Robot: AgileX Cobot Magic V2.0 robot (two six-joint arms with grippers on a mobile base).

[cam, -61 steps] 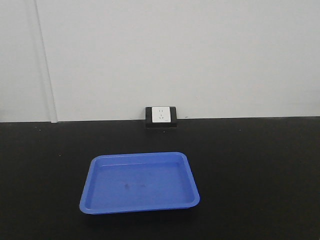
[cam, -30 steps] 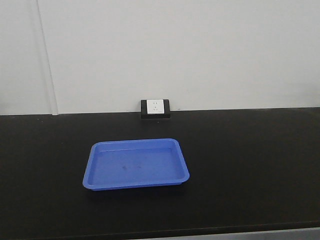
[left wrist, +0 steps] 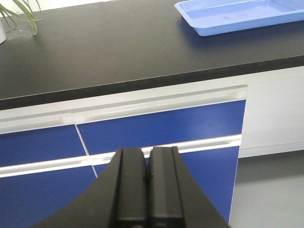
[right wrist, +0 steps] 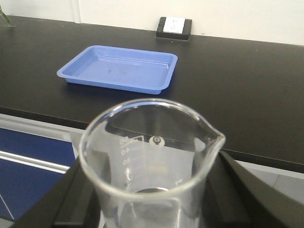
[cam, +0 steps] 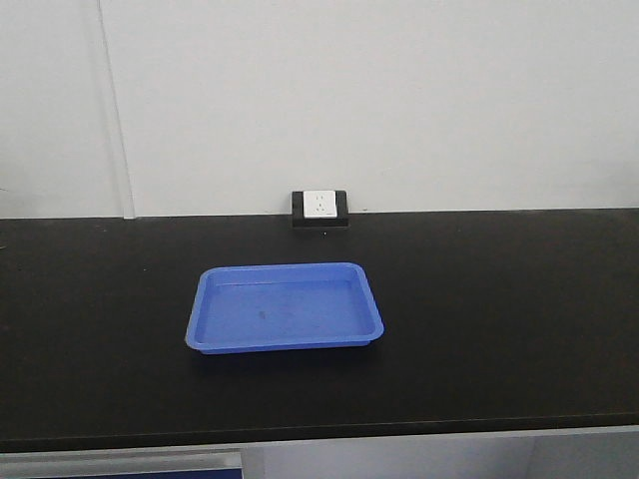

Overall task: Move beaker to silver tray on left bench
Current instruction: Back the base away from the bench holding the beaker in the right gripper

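Jaws first: my right jaws point(right wrist: 151, 209) are clamped on glass, and my left jaws point(left wrist: 147, 190) are pressed together with nothing in them. Ahead is the big black tabletop point(cam: 499, 329). On it lies a blue tray point(cam: 285, 307), which is the wrong one. The little beaker point(right wrist: 149, 156) is upright in my right jaws, on my side of the tabletop's edge. No silver tray shows, so I should turn slowly to find it, keep the beaker straight up, and squeeze firm but gently.

We find bare tabletop point(cam: 499, 329) all around the blue tray point(cam: 285, 307); behind it a wall socket point(cam: 319, 208) sits against the wall point(cam: 399, 100).
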